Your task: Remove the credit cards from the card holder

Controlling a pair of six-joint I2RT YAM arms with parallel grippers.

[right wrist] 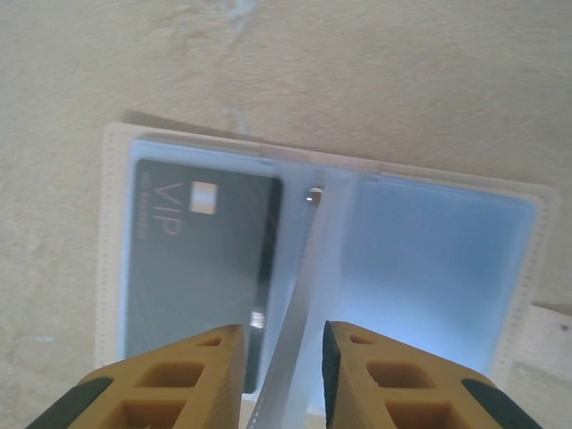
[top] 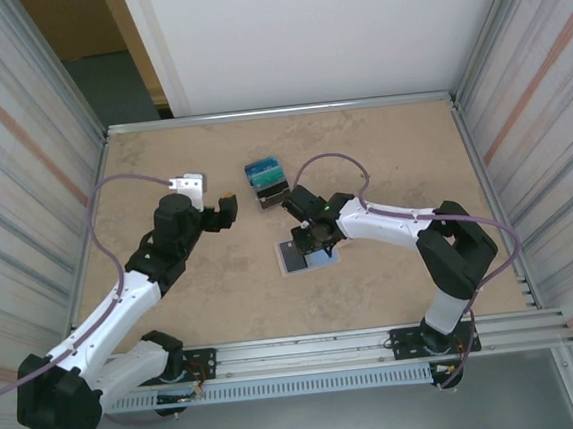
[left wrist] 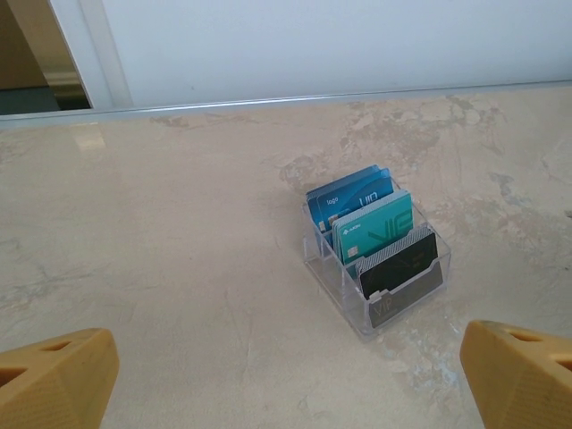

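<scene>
Card holder (right wrist: 438, 259) open flat; dark VIP card (right wrist: 201, 268) inside.

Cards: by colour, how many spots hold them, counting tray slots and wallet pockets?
Blue cards: 1 tray slot
Teal cards: 1 tray slot
Black cards: 2, a tray slot and a wallet pocket
Total: 4

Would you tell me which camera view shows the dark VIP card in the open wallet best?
The right wrist view: the dark VIP card lies close and large in one pocket of the card holder, its lettering legible. The top external view shows it as a small dark patch by the right gripper.
</scene>
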